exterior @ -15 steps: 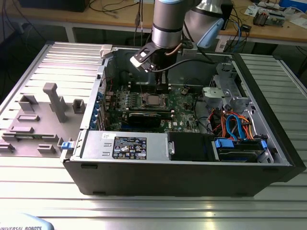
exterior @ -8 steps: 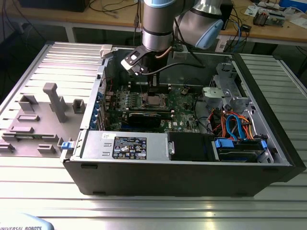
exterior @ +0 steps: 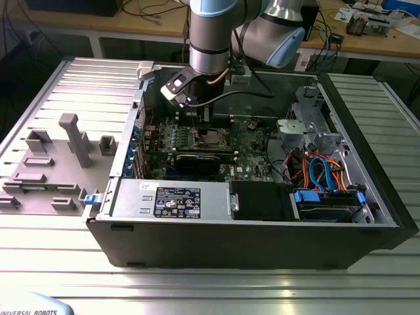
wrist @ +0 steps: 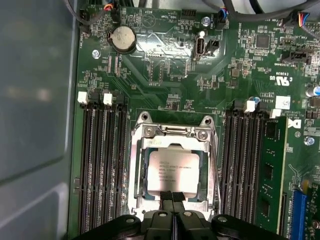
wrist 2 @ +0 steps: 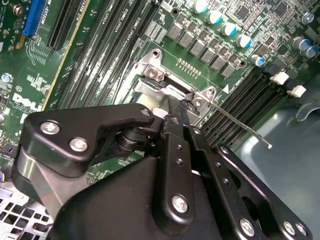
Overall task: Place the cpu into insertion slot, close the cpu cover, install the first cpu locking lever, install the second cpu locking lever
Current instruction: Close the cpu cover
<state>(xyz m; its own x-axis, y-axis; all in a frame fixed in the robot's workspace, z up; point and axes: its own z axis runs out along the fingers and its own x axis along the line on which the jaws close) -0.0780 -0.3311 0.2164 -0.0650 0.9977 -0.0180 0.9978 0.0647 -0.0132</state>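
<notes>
The black two-fingered gripper [wrist: 173, 196] was clenched, its fingers pressed together with nothing visible between them. Its tips were at the near edge of the square, silver-rimmed insertion slot [wrist: 174, 131]. Inside that slot lay the small flat square cpu [wrist: 172, 167] with its silvery-grey metal top. The thin silver metal-frame cpu cover [wrist: 172, 145] appeared folded down around it, so I judged the first two steps done. The second wrist view added what the first did not: a thin bare-wire locking lever [wrist 2: 239, 125] jutting free from the slot's corner. It looked unlatched, so the lever work seemingly remained. Farther out, the exterior view showed the grey robot arm [exterior: 209, 39] standing over the slot, inside the open black computer case [exterior: 262, 243].
</notes>
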